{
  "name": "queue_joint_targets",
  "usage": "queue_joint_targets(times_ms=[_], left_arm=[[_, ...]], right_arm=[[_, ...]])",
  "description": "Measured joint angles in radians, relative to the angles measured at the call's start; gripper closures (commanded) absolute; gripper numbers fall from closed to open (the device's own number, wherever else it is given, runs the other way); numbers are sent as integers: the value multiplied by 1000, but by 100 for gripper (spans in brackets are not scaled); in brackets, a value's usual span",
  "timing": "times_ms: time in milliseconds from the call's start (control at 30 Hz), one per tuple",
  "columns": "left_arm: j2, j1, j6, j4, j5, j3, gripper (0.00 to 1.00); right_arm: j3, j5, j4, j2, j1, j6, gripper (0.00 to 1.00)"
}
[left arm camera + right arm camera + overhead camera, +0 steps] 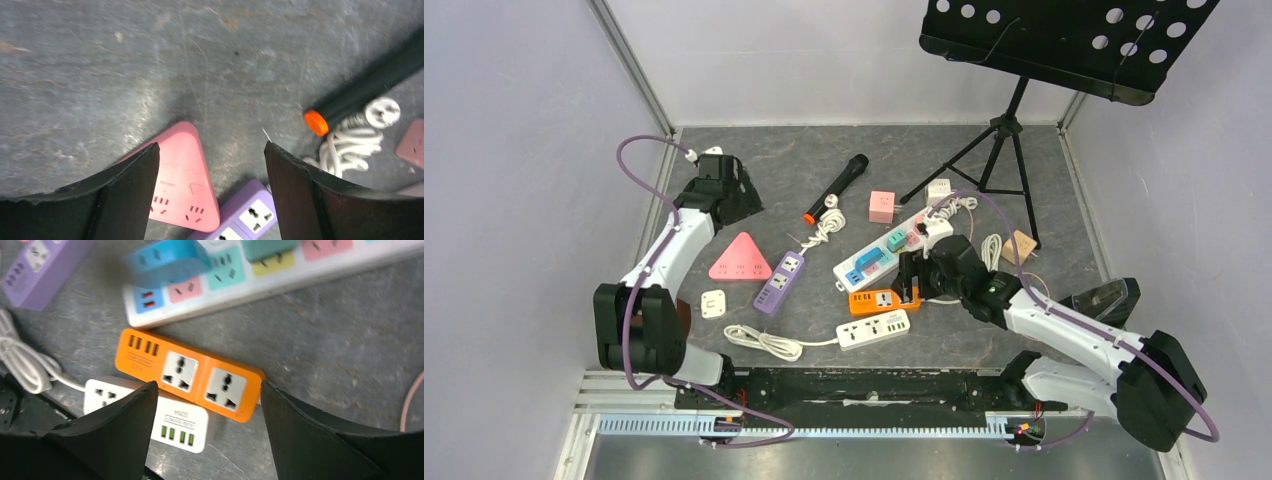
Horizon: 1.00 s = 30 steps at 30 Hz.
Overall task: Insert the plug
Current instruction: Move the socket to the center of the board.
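A white plug (831, 200) (382, 111) lies on the grey mat at the end of a coiled white cord (823, 230) that runs to the purple power strip (780, 283) (246, 216). My left gripper (736, 198) (212, 147) hovers open and empty at the far left, above the tip of the pink triangular socket (741, 259) (184, 186). Over the orange power strip (883, 300) (189, 373) my right gripper (909, 278) (209, 385) is open with nothing between its fingers. The white USB strip (873, 329) (172, 416) lies just below the orange one.
A long white strip with coloured adapters (892, 250) (260, 275), a black microphone with an orange end (836, 186) (360, 97), a pink cube (882, 206), a small white wall plate (714, 303) and a music stand tripod (1004, 130) stand around. A second white cord (762, 342) trails from the USB strip.
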Motion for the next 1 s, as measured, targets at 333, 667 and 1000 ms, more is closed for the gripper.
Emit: queue_joint_targets(times_ms=[333, 667, 1000], left_arm=[[-147, -73, -54, 27, 209, -182, 21], [-209, -118, -84, 81, 293, -219, 23], [-140, -129, -104, 119, 317, -214, 23]], right_arm=[[-77, 193, -69, 22, -33, 103, 31], [145, 192, -17, 384, -85, -20, 41], [335, 60, 11, 584, -87, -71, 45]])
